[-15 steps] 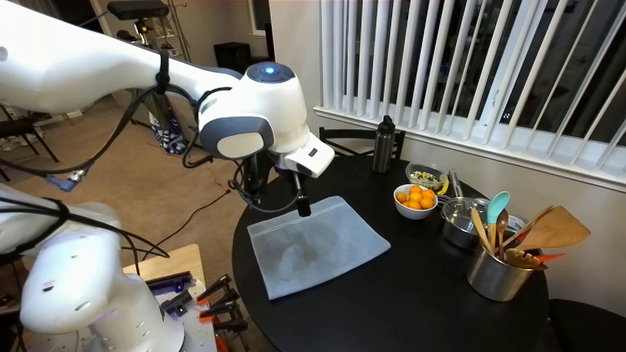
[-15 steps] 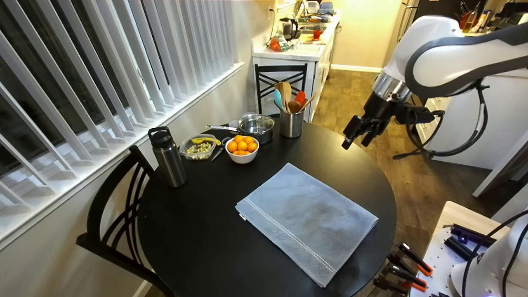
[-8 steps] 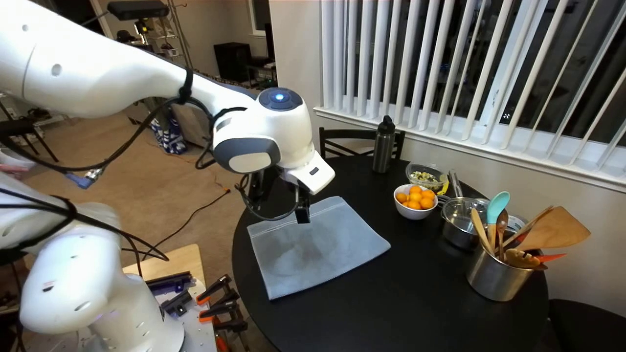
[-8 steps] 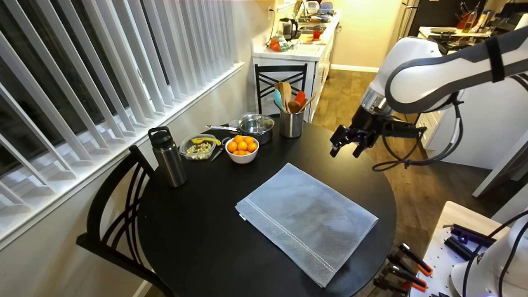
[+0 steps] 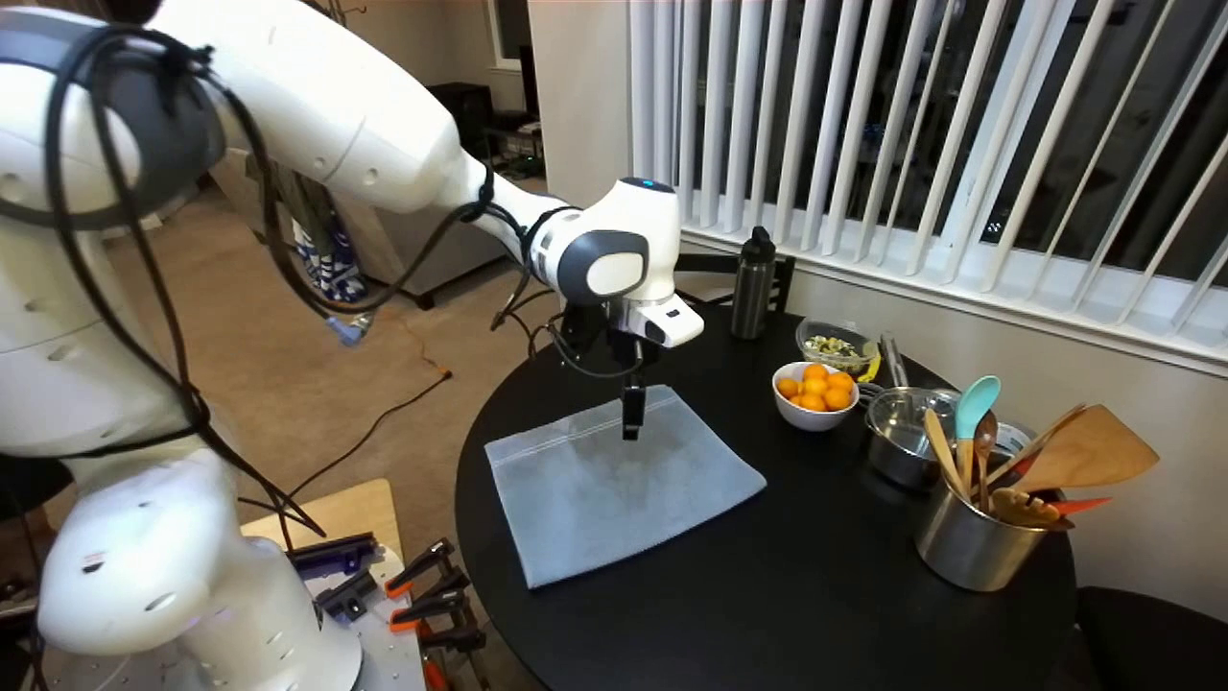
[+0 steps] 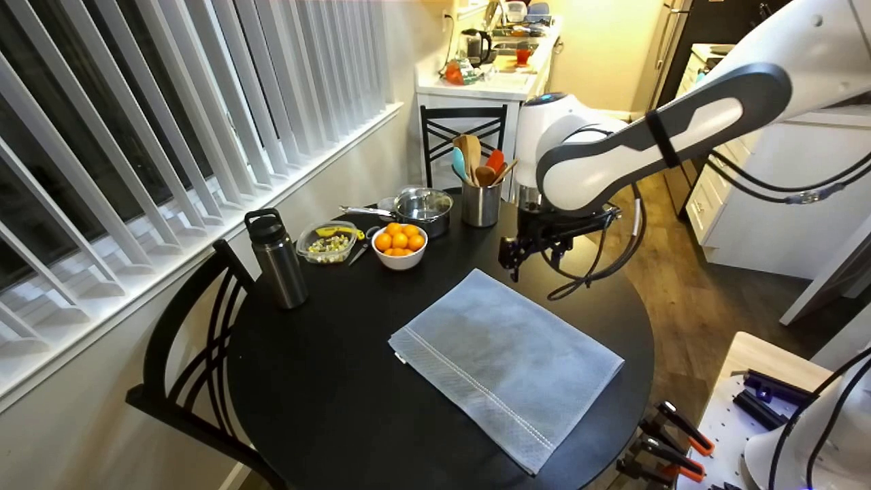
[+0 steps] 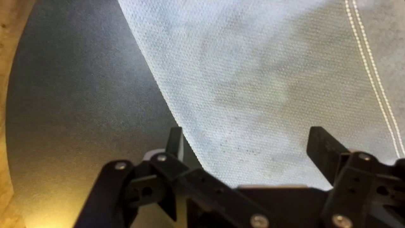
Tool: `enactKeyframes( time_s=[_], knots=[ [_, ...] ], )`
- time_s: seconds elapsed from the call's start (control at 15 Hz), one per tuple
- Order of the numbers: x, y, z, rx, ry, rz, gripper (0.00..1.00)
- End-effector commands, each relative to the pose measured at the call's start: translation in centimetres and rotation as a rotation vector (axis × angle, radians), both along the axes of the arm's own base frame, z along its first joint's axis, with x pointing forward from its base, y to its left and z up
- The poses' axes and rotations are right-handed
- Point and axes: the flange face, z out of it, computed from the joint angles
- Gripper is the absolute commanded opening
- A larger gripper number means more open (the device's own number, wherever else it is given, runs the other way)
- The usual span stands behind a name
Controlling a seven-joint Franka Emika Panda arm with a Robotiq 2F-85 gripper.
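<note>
The black gripper (image 7: pixel 247 141) hung above the round black table (image 6: pixel 326 388), its jaws spread wide: in the wrist view one finger sat over bare table, the other over the blue-grey cloth (image 6: pixel 507 361). That cloth lay flat near the robot's side of the table, a double seam along one end, and in an exterior view the gripper blocked a strip of it from sight.

Over by the window blinds (image 6: pixel 340 68), well apart from the cloth, stood a steel bottle (image 6: pixel 282 269), upright, with a black chair (image 6: pixel 154 354) close by. Black-and-orange clamps (image 6: pixel 684 423) stuck out between the robot's stand (image 6: pixel 772 361) and the table's edge.

As for containers, a white bowl (image 6: pixel 399 263) was heaped with oranges (image 6: pixel 399 239). Just beside it, a clear plastic tub (image 6: pixel 326 260) held chopped yellow-green pieces (image 6: pixel 330 246), with something yellow (image 5: pixel 872 368) showing at its side. A saucepan (image 6: pixel 425 212) stood near the bowl, its contents too hard to make out. Next to that, a metal canister (image 6: pixel 480 207) was crammed with utensils, a turquoise spoon (image 5: pixel 977 398), a wooden spatula (image 5: pixel 1098 451) and a red one (image 6: pixel 495 160) among them.
</note>
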Motion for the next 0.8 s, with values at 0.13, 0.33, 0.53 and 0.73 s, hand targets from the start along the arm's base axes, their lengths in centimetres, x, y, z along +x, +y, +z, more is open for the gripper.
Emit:
enactKeyframes(
  time_s=[0.13,0.33,0.53,0.73],
  knots=[
    [3.1,4.0,-3.3,-0.172,0.236,0.142,1.0],
    [4.3,4.5,-4.2,-0.315,0.338,0.174,1.0],
    [3.9,4.4,-4.2,-0.323,0.36,0.194,1.0],
    [4.3,4.6,-4.7,-0.332,0.373,0.198,1.0]
  ],
)
